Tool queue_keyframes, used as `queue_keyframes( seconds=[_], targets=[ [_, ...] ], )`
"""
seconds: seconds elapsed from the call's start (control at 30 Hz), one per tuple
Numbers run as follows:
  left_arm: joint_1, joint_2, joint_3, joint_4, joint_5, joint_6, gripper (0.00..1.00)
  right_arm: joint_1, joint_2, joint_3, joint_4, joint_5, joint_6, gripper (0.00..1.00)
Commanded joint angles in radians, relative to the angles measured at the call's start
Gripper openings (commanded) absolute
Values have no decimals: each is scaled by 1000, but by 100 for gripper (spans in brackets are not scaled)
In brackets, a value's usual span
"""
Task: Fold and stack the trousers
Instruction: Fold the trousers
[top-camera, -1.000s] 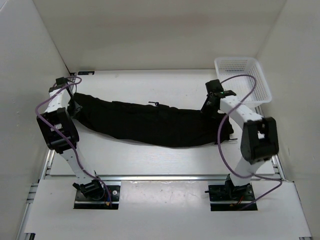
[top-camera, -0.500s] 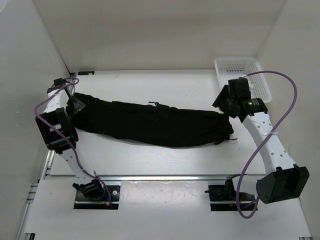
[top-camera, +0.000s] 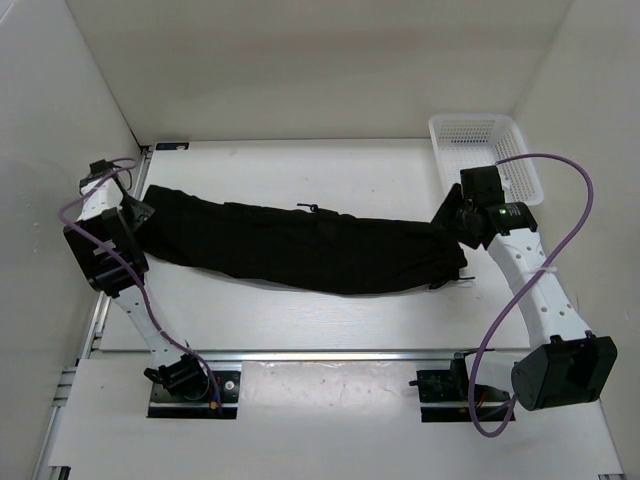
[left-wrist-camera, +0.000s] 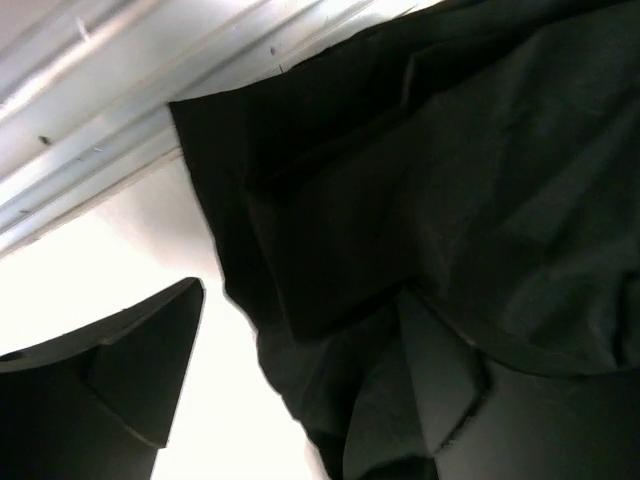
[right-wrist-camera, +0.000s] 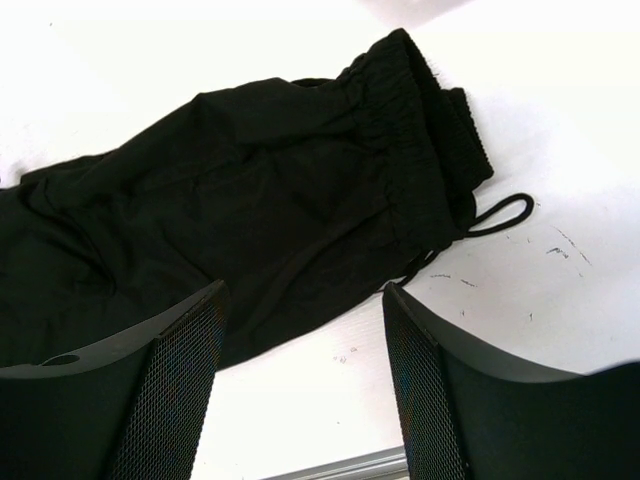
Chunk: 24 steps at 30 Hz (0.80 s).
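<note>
The black trousers lie stretched in a long folded strip across the table, from far left to right. The elastic waist with its cord is at the right end. My left gripper stands open at the strip's left end. In the left wrist view the left gripper has loose cloth lying between its spread fingers, and nothing is pinched. My right gripper hovers open just off the waist end. In the right wrist view the trousers' lower edge and bare table show between the mesh pads of the right gripper.
A white mesh basket stands at the back right corner, just behind the right arm. A metal rail runs along the table's left edge beside the left gripper. White walls close in the table on three sides.
Both grippers have opened and let go of the trousers' ends. The right arm swung its elbow out towards the near right. The left gripper drew back to the left.
</note>
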Motion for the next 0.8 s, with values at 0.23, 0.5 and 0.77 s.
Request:
queue_keyframes(
  seconds=[0.23,0.5,0.77],
  targets=[
    [-4,74,1,9,-4,-41,44,-2,-16,31,-15,-6,-9,68],
    [-52,-63,23,-1,-70,-30,11,-2,-34,31,-24,3,-9,68],
    [-211,-349,18,-41,-157,34,11,-21,-62,22,-24,3,-9,68]
  ],
)
